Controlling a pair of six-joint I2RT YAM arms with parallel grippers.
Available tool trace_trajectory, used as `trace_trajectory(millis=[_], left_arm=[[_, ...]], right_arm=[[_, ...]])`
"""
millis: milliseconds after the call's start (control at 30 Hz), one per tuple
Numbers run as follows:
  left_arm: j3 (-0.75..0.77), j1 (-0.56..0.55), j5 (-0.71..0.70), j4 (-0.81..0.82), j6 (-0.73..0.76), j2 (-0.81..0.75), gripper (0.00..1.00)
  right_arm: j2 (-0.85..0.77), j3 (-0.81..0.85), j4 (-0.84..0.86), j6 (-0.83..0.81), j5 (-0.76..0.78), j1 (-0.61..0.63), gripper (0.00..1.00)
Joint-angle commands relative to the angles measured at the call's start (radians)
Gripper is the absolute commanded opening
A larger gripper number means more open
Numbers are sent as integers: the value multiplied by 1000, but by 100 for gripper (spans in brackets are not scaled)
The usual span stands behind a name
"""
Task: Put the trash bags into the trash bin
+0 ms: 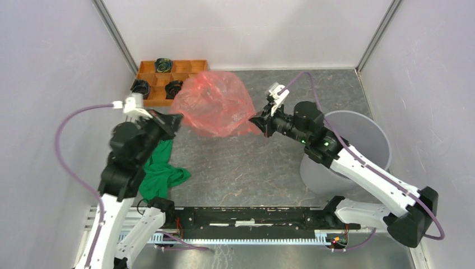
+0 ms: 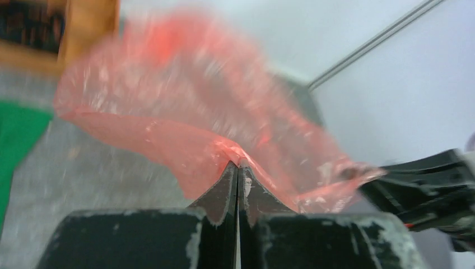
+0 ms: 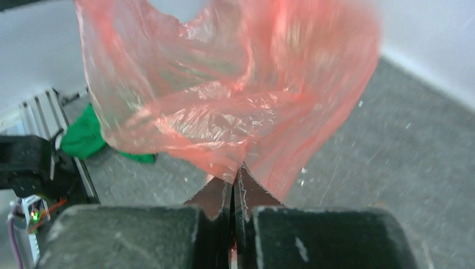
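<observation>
The red-orange translucent trash bag (image 1: 214, 103) hangs stretched in the air between both grippers, above the table's middle. My left gripper (image 1: 175, 120) is shut on the bag's left edge; its closed tips (image 2: 237, 166) pinch the plastic (image 2: 185, 123). My right gripper (image 1: 259, 120) is shut on the bag's right edge; its closed tips (image 3: 234, 170) pinch the film (image 3: 224, 101). The pale grey trash bin (image 1: 369, 140) stands at the right, partly hidden under my right arm, apart from the bag.
A brown compartmented wooden tray (image 1: 179, 66) with small black rolls (image 1: 163, 65) sits at the back left, just behind the bag. A green cloth (image 1: 162, 171) lies by the left arm. Grey walls close in on three sides.
</observation>
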Motion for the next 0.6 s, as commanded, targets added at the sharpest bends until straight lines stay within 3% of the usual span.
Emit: trace_trajectory(millis=[0,267,567], left_arm=[[146,2,-33,12,84,-40,2],[-21,2,-110,-79,49,-133,2],[328,2,-67,-146,227,-50,2]], right_arm=[[-88,66,-25,-40,12,8,2],[-69,-114,9,29,-37,17,2],[-82,-23,-71,-30,34,36,4]])
